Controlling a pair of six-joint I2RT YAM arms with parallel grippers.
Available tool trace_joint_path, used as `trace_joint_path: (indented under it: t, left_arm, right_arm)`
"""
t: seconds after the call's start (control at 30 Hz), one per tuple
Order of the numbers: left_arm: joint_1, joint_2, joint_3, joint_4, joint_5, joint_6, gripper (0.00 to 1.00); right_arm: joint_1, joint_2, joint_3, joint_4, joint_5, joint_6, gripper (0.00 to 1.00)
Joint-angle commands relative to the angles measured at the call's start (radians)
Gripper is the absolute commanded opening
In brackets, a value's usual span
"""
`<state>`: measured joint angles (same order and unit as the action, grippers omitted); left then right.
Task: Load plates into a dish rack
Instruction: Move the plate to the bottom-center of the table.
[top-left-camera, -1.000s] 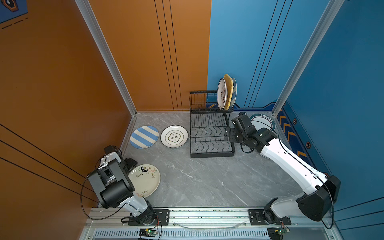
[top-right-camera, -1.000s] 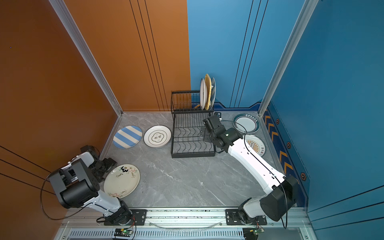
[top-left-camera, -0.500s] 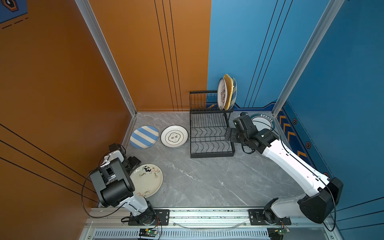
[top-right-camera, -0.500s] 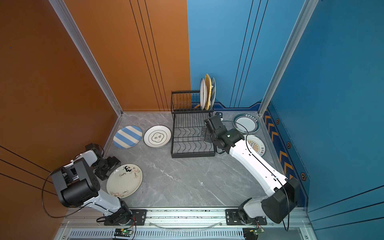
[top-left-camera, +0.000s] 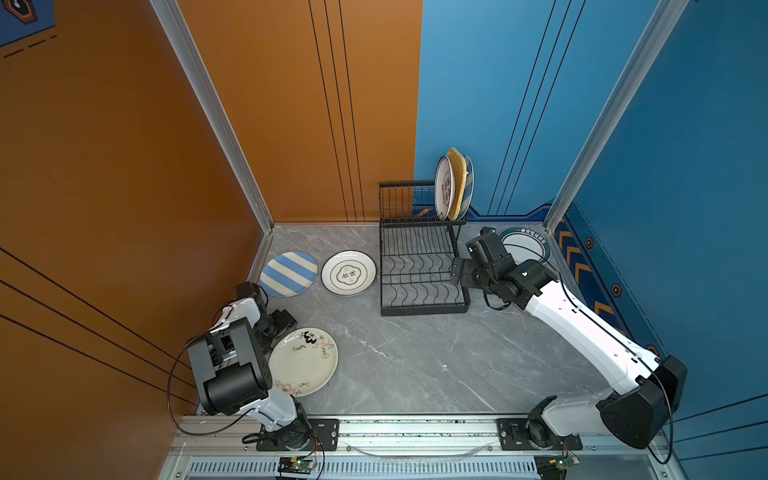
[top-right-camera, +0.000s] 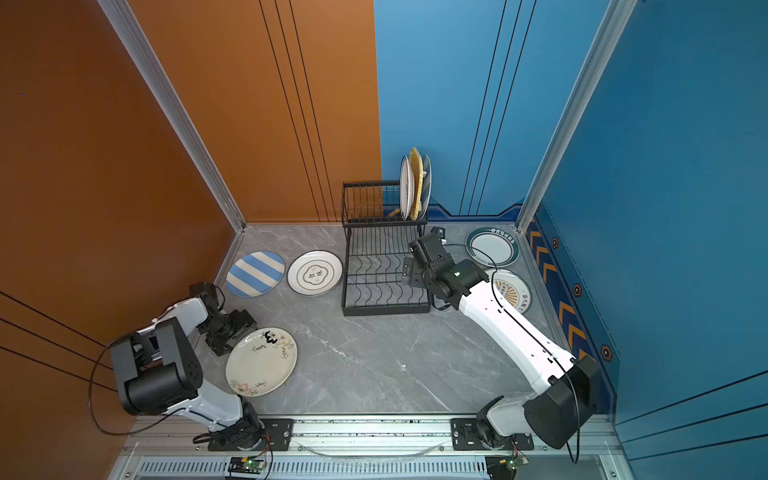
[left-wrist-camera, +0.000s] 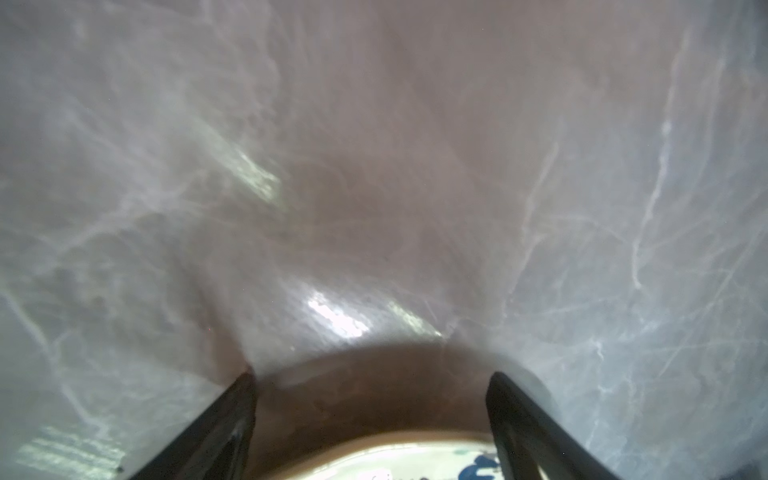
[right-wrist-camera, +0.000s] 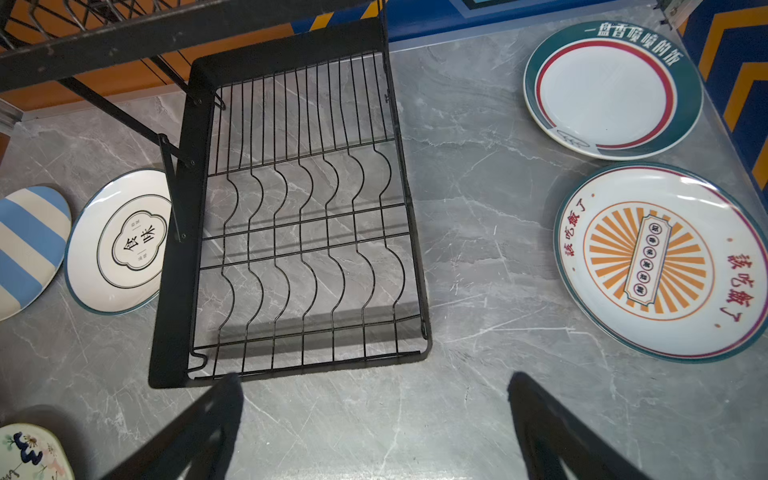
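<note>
Finds three plates (top-left-camera: 452, 187) upright in the upper tier of the dish rack (top-left-camera: 424, 310), five flat on the table (top-left-camera: 415, 365), left gripper (left-wrist-camera: 370, 376) spread at the edge of the floral plate (top-left-camera: 303, 362), right gripper (right-wrist-camera: 374, 378) spread and empty.

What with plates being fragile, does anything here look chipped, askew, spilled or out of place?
Nothing stands out. Three plates stand upright, close together at one end of the dish rack upper tier. Five more plates lie flat on the table. No chips, cracks or spills are visible in any view.
</note>
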<state>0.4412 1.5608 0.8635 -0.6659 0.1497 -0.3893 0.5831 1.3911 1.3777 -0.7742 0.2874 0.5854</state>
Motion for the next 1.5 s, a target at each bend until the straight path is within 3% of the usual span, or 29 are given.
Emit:
trace_joint_path:
  t: [0.0, 0.57, 0.67, 0.73, 0.93, 1.13, 1.47]
  left_arm:
    - [-0.044, -0.004, -0.053, -0.075, 0.084, -0.026, 0.87]
    - [-0.316, -0.093, -0.144, -0.074, 0.172, -0.201, 0.88]
    - [-0.316, -0.126, -0.148, -0.101, 0.123, -0.204, 0.91]
    - [-0.307, -0.162, -0.15, -0.129, 0.065, -0.219, 0.99]
    - [-0.261, -0.222, -0.171, -0.167, 0.013, -0.265, 0.98]
    - [-0.239, -0.212, -0.209, -0.174, 0.031, -0.309, 0.98]
    - [-0.388, -0.244, -0.235, -0.171, 0.092, -0.337, 0.98]
  right_arm:
    - [0.009, -0.003, 0.002, 0.003, -0.003, 0.023, 1.0]
    - [0.014, -0.046, -0.052, 0.009, -0.001, 0.036, 1.0]
    - [0.014, -0.056, -0.063, 0.01, -0.004, 0.039, 1.0]
    - [0.014, -0.064, -0.072, 0.01, -0.004, 0.04, 1.0]
    - [0.009, -0.091, -0.096, 0.01, -0.004, 0.041, 1.0]
    - [-0.009, -0.109, -0.101, 0.009, -0.013, 0.034, 1.0]
    - [-0.041, -0.115, -0.113, 0.001, -0.05, 0.017, 1.0]
